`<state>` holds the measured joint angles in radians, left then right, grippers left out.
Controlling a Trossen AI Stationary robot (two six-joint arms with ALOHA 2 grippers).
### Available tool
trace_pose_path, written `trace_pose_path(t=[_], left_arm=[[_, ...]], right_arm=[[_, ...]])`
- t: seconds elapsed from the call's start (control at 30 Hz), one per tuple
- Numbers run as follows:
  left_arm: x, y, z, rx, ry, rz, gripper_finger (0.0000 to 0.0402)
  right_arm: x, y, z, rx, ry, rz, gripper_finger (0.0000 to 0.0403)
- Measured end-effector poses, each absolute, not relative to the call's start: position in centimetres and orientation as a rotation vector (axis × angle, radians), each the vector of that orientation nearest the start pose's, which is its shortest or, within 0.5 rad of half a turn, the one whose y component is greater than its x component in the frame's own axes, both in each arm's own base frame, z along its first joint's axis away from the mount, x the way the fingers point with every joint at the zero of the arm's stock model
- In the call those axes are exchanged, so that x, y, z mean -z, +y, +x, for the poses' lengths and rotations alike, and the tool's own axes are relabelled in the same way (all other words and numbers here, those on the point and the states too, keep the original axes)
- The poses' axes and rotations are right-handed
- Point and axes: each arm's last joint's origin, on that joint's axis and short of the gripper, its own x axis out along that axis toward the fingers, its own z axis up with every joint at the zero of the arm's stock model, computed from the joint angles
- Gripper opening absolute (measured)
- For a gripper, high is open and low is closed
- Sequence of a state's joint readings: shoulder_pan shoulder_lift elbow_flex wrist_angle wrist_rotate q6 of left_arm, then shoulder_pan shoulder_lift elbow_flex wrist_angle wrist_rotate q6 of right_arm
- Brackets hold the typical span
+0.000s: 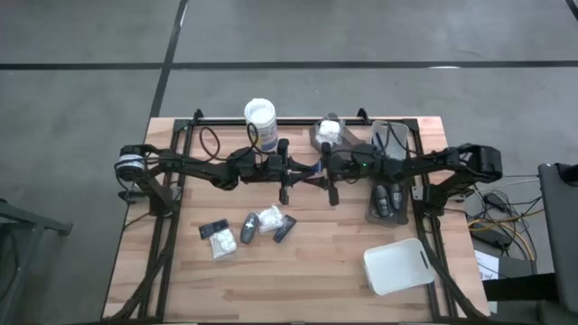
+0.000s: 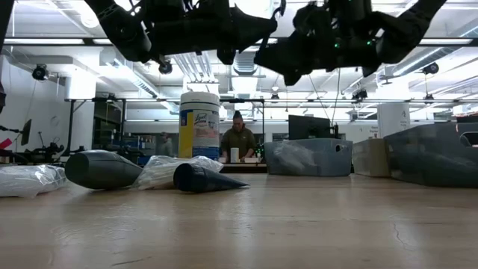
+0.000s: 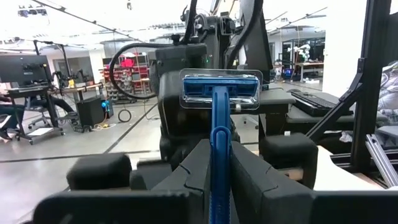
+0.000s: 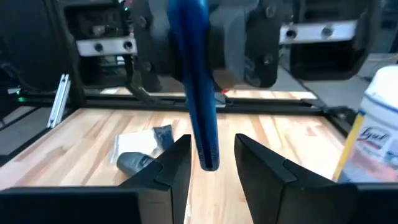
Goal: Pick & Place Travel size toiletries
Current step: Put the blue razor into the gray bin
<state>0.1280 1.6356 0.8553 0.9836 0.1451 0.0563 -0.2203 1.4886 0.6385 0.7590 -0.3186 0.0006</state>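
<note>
1. My left tool [image 3: 217, 168] is clamped on the blue razor [image 3: 219, 124]; the handle runs up between its fingers and the head with its clear cap stands out beyond the tips
2. My right tool [image 4: 208, 163] faces it over the middle of the table [image 1: 298, 280], its fingers apart with the free end of the razor handle hanging in the gap; I can't see either one touching the handle yet
3. I judge this a hand-over in mid-air, both tools well above the wood
4. The razor looks light and stiff: thin smooth plastic, likely to pivot in a narrow grip. The head end is the bulky part, so it may swing if I hold only the tip of the handle
5. I'd close the right tool further up the handle, nearer the left tool, square across the flat sides, and keep off the capped head
6. The other toiletries [image 1: 246, 231] lie below and in front of the left tool: soft white packets that should squash, and dark tubes that may roll
7. The grey tray [image 1: 390, 200] sits beneath the right arm, with a white tray [image 1: 397, 265] nearer the front edge
</note>
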Motion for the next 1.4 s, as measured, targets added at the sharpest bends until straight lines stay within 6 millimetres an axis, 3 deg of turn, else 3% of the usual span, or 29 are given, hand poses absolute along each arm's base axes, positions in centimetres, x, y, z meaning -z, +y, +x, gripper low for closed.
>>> trace_pose_path(t=[0.43, 0.77, 1.2, 1.4], left_arm=[[-25.2, 4.1, 34.5, 0.007, -0.175, 0.075, 0.0044], [-24.7, 4.1, 34.6, 0.005, -0.125, 0.061, 0.0049], [-24.5, 4.0, 34.3, 0.01, -0.054, 0.06, 0.0186], [-26.1, 3.9, 33.1, 0.008, -0.021, 0.072, 0.0211]], right_arm=[[-21.0, -5.6, 29.5, -0.113, 0.121, 0.02, 0.0027], [-20.6, -5.6, 29.4, -0.107, 0.167, 0.074, 0.0031], [-20.5, -5.6, 29.2, -0.103, 0.203, 0.112, 0.0033], [-20.8, -5.5, 28.8, -0.102, 0.232, 0.118, 0.0033]])
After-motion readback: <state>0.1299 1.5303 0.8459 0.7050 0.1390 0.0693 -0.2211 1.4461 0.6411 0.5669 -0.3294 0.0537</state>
